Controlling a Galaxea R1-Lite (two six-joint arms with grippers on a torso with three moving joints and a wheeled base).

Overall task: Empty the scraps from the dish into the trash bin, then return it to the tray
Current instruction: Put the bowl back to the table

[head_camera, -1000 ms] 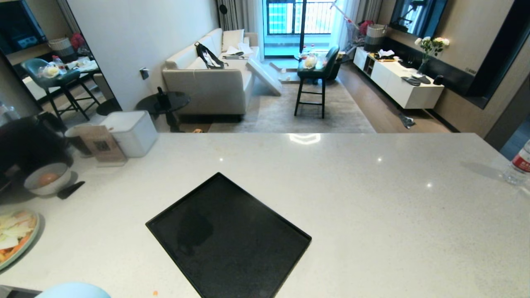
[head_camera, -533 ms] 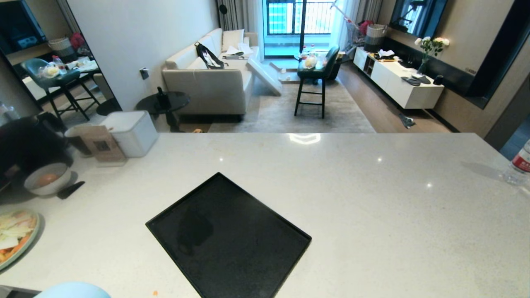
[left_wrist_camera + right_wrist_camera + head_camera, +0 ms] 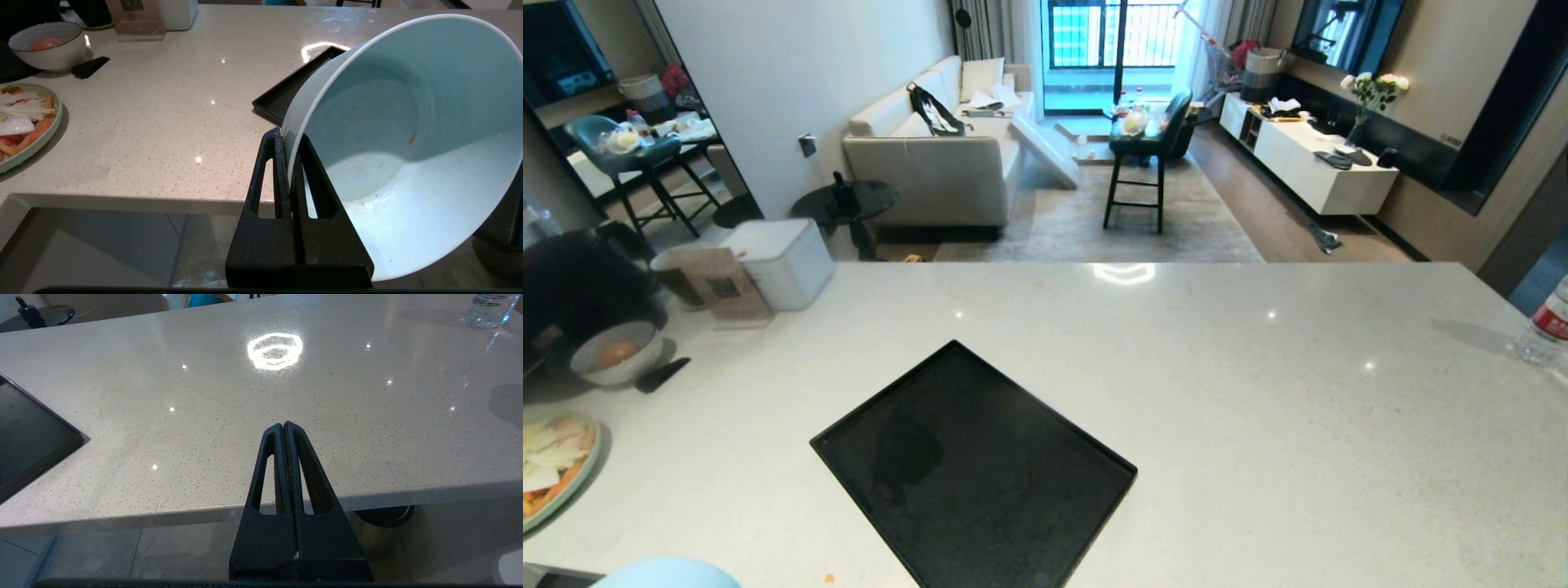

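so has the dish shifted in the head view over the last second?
No. The dish sits at the same spot on the bottom edge, left of the tray, which hasn't shifted either.

No legible text in any view. Brown card stand on the counter, well beyond the left gripper: carries a dark square patch, possibly a QR code; no characters resolve. The same stand shows that patch cut off at the left wrist view's edge. Water bottle far off to the right side: red label with faint white marks, unreadable. Nothing written near the right gripper.
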